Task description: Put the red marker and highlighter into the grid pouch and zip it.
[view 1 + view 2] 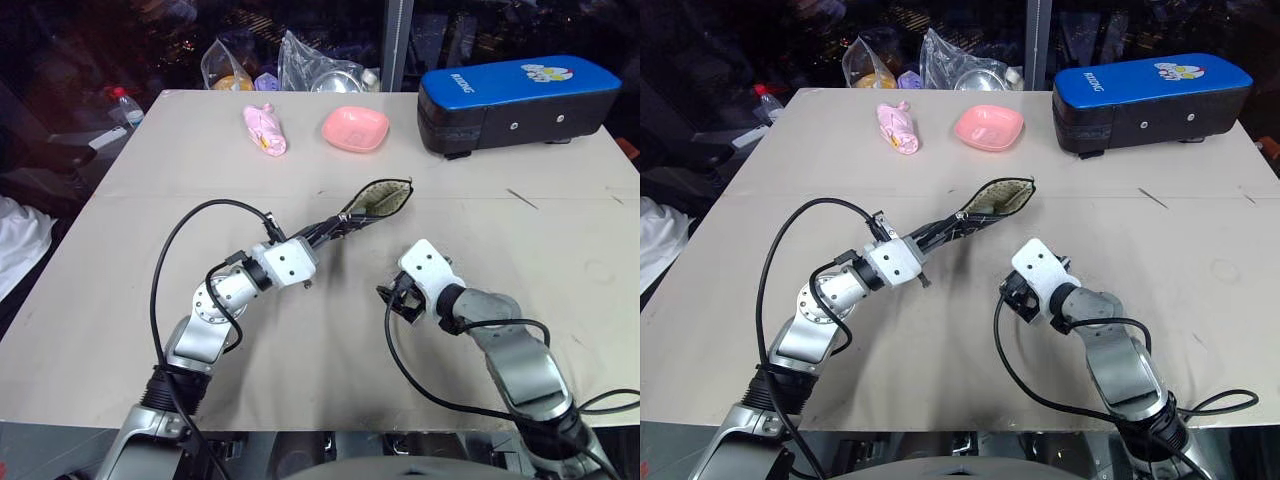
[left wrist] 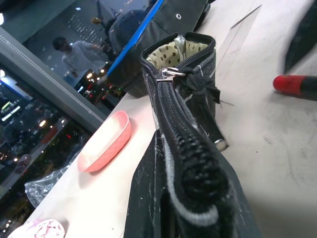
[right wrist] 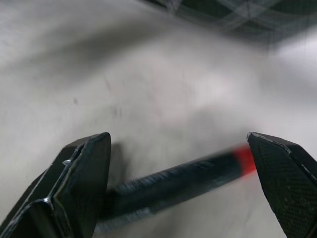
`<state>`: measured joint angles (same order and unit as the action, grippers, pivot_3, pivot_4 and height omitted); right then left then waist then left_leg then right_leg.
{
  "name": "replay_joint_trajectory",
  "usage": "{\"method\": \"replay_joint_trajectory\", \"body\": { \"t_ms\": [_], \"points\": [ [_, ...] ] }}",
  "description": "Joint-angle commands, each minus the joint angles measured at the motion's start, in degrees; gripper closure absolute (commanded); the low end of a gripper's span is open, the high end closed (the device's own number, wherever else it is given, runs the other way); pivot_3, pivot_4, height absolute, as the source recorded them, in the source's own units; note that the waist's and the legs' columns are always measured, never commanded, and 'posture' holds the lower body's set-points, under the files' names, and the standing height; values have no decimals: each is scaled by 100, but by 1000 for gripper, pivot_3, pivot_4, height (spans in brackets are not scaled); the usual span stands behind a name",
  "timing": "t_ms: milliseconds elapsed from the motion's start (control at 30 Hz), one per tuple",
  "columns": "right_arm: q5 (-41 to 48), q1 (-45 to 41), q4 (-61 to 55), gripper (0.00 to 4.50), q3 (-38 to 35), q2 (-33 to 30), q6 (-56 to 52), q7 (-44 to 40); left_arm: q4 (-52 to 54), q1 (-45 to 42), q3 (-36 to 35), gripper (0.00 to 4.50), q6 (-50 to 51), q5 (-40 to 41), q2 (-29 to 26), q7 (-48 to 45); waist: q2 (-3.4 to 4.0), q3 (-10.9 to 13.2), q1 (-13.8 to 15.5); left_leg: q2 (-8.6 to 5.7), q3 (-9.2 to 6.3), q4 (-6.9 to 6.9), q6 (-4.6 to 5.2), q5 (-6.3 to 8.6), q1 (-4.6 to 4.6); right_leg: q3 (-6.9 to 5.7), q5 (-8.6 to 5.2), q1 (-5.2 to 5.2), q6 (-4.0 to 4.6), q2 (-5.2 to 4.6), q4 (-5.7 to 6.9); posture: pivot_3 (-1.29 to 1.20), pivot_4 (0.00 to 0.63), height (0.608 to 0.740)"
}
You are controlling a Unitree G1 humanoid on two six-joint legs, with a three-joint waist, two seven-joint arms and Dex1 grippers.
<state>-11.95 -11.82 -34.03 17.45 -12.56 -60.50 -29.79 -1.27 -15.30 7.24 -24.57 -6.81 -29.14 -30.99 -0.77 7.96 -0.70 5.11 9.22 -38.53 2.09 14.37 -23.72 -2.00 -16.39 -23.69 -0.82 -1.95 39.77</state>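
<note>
My left gripper (image 1: 328,229) is shut on one end of the grid pouch (image 1: 372,205) and holds it off the table. The pouch's far end gapes open and shows its dotted lining (image 2: 171,54), with the zipper pull (image 2: 168,74) near that mouth. Just right of the pouch, my right gripper (image 3: 178,140) is low over the table, jaws wide apart. The red marker (image 3: 173,186) lies flat on the table between its fingers, untouched. The marker's red end (image 2: 297,85) also shows beside the pouch. The highlighter is out of view.
A big blue-topped black case (image 1: 515,100) stands at the back right. A pink bowl (image 1: 355,128) and a pink wrapped item (image 1: 265,130) lie at the back middle. Plastic bags (image 1: 310,62) crowd the far edge of the table (image 1: 120,300).
</note>
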Motion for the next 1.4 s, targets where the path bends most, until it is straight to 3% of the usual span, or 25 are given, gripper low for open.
{"method": "replay_joint_trajectory", "body": {
  "t_ms": [33, 433, 667, 767, 933, 967, 1000, 1133, 1267, 1400],
  "points": [
    [154, -92, -149, 58, -298, 365, -721, 368, 41, -43, -42, 4500, -170, 56, 9, 26, -2, -1, -1, 0, -3, 0, 0, 0, 0, -3, 0, 0, 0, 0, 0, 0, 150, 740],
    [272, -30, -227, 58, -734, 491, -1093, 1149, 21, 37, -78, 4500, -224, 42, 6, 72, -7, -5, -6, -2, -5, 5, 0, 0, -2, -6, 0, 0, 0, -3, -3, 0, 150, 740],
    [641, 123, -542, 58, -1218, 1053, -1829, 1390, 53, 59, -44, 4500, -219, 27, 44, 72, -8, -5, -6, -1, -7, 8, 0, 0, -3, -7, 0, 0, 0, -3, -5, 0, 150, 740],
    [785, 134, -690, 1186, -1321, 993, -2025, 1390, 47, 60, -48, 4500, -222, 29, 40, 66, -9, -5, -8, -1, -8, 9, 1, 1, -3, -8, 0, 1, 0, -3, -6, 0, 150, 740],
    [974, 105, -874, 3703, -1371, 733, -2170, 1412, 46, 65, -49, 4500, -241, 44, 32, 51, -9, -5, -17, -1, -9, 11, 1, 1, -2, -8, -1, 0, 0, -3, -6, 0, 150, 740],
    [1021, 87, -916, 4175, -1382, 602, -2171, 1371, 44, 67, -51, 4500, -248, 49, 32, 49, -9, -5, -17, -1, -10, 12, 1, 1, -2, -8, -1, 0, 0, -3, -6, 0, 150, 740],
    [1080, 50, -958, 4292, -1402, 460, -2180, 1311, 44, 69, -53, 4500, -253, 58, 29, 43, -9, -5, -17, -1, -10, 12, 1, 1, -3, -8, -1, 1, 0, -3, -6, 0, 150, 740],
    [1472, -325, -1038, 4290, -1312, -941, -1366, 483, 43, 7, 7, 4500, -272, 160, 51, -69, -5, 1, -16, -2, -11, 12, 2, 1, -5, -8, 0, 1, 0, -9, -10, 0, 150, 740],
    [1196, -906, -561, 4290, -891, -2884, 1355, -694, 65, -103, 154, 4500, -379, 47, 38, -220, -3, 6, -31, -8, -10, 17, 13, 7, -2, -7, -1, 0, -1, -7, -15, 0, 150, 740],
    [943, -1750, 102, 4290, -532, -3667, 2934, -1388, 41, -235, 260, 4500, -414, -13, 78, -244, -6, 9, -36, -3, -15, 25, 4, 2, -2, -2, -2, 1, 1, 5, -26, 0, 150, 740]
  ]
}}
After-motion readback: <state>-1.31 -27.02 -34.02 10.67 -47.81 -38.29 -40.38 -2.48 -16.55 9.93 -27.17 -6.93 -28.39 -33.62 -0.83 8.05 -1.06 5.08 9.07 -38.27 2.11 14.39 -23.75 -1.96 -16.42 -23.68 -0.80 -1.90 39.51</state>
